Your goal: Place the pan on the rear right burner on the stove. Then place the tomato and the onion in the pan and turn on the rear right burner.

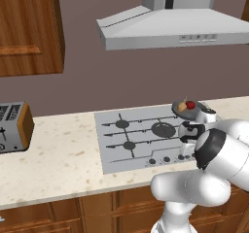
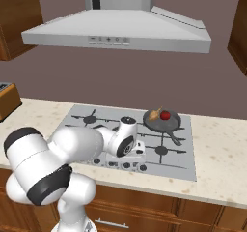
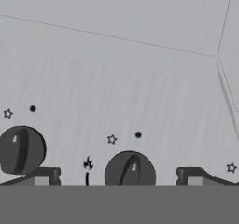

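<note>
Fingers (image 3: 41, 177) stand wide apart, nothing between them but a dark round knob (image 3: 130, 171) on the stove (image 1: 112, 154) front strip; gripper (image 3: 116, 178) hangs close over that knob row, pointing down at the silver-grey plate; second knob (image 3: 21, 150) just to one side in hand view, small star, dot and flame marks printed by each.

Pan (image 2: 161, 120): dark grey, round, low-sided, sits on rear right burner, long handle (image 2: 173, 137) running toward the front edge; burner cap itself hidden under pan.

Stove: flat silver-grey, black burners, thin black grates, larger ringed middle burner (image 1: 163, 128); set into speckled beige counter (image 1: 58, 164); wood cabinets below and upper left; grey hood (image 2: 116, 33) overhead; brown-mauve back wall; toaster (image 1: 14, 127) well to the left on counter.

Pan contents: tomato (image 2: 165, 114), glossy red, and onion (image 2: 154, 114), tan w/ pointed stem, side by side, approx touching.
</note>
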Robot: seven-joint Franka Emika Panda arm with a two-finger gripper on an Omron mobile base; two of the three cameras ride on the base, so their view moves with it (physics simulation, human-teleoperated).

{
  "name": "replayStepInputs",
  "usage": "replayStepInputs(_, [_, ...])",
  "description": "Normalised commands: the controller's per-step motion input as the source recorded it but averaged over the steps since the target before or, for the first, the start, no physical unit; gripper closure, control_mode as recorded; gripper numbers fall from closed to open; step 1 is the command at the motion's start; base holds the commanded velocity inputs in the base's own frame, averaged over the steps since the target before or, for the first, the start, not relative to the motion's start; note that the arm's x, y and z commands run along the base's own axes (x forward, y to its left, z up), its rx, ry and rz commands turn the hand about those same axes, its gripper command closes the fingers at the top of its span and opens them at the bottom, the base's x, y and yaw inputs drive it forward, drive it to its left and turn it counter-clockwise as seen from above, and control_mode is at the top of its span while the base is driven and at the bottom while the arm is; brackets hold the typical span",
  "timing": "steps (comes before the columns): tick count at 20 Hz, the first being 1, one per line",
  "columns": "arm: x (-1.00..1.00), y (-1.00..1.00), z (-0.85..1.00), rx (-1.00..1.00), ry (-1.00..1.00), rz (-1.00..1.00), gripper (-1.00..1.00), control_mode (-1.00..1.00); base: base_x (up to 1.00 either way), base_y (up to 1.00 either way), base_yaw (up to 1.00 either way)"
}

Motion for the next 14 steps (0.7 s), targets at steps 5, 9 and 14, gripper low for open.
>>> replayStepInputs(5, [0.0, 0.0, 0.0, 0.0, 0.0, 0.0, -1.0, -1.0, 0.0, 0.0, 0.0])
replayStepInputs(9, [-0.04, 0.0, -0.01, 0.0, 0.01, 0.0, -1.0, -1.0, 0.0, 0.0, 0.0])
replayStepInputs(14, [-0.01, 0.0, -0.13, 0.0, 0.01, 0.0, -1.0, -1.0, 0.0, 0.0, 0.0])
